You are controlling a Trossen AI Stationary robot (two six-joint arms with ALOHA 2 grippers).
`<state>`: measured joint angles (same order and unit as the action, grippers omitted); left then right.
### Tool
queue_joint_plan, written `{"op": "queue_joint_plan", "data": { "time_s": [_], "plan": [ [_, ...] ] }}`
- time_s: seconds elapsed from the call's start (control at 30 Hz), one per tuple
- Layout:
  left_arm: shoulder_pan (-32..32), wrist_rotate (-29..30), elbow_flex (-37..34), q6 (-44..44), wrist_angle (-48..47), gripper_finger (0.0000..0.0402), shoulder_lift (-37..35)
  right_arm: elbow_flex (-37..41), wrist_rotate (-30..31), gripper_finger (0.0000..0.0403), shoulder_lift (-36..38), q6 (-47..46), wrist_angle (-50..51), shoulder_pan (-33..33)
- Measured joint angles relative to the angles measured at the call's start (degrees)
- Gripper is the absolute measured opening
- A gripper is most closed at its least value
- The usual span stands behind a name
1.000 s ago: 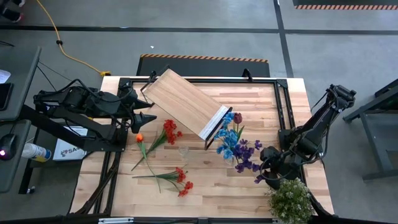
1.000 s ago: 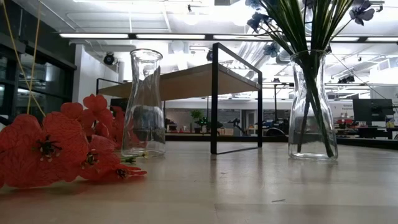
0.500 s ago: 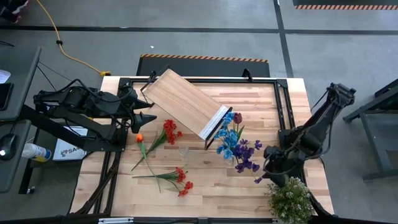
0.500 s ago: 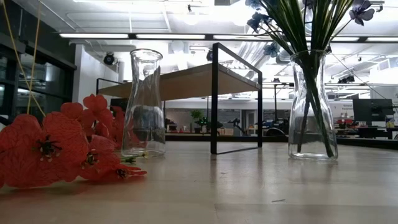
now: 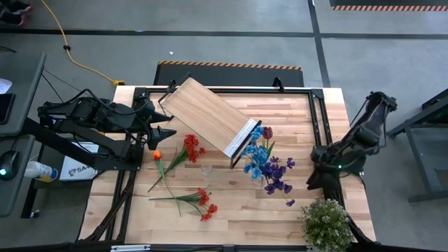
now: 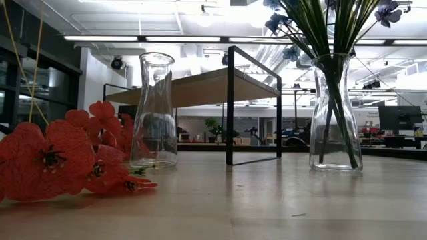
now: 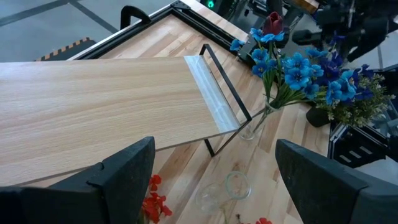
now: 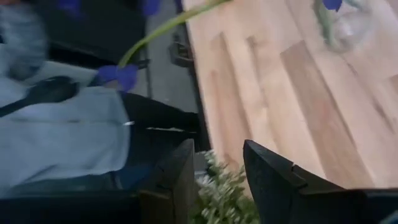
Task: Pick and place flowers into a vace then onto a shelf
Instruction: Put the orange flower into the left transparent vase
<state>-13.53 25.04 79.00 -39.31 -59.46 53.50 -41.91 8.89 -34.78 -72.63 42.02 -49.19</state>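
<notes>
Right gripper sat over the table's right side, between the filled vase and the bushy pale plant at the near right corner. Right wrist view showed its fingers a narrow gap apart, nothing between them; whether they were closing or resting, couldn't tell. Left gripper was parked at the left table edge, just beside the shelf, fingers spread wide and empty.

Shelf stood on the table, angled diagonally across the far middle, black frame end toward the vases. Blue, purple and dark red flowers stood in the filled vase, near the shelf's right end. One purple head hung in the air near the right gripper, on a stem leaning out of the filled vase. Empty vase stood upright in front of the shelf, middle of the table. Red and orange flowers lay flat on the table left of the empty vase; a second red bunch lay nearer the front edge. Low view: red heads filled the left foreground, stems rose from the filled vase at right.
</notes>
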Motion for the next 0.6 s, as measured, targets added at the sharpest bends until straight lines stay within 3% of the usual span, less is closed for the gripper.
{"op": "queue_joint_plan", "data": {
  "time_s": [0.17, 0.6],
  "plan": [
    [0.0, 0.0, 0.0, 0.0, -0.1, 0.0367, 0.0, 0.0, 0.0, 0.0130, 6.7, 0.2, 0.3, 0.0],
    [0.0, -2.2, 0.0, 0.0, -1.4, 0.0367, 0.0, 0.0, 10.0, 0.0129, 22.0, 9.3, -1.6, 0.0]
  ]
}}
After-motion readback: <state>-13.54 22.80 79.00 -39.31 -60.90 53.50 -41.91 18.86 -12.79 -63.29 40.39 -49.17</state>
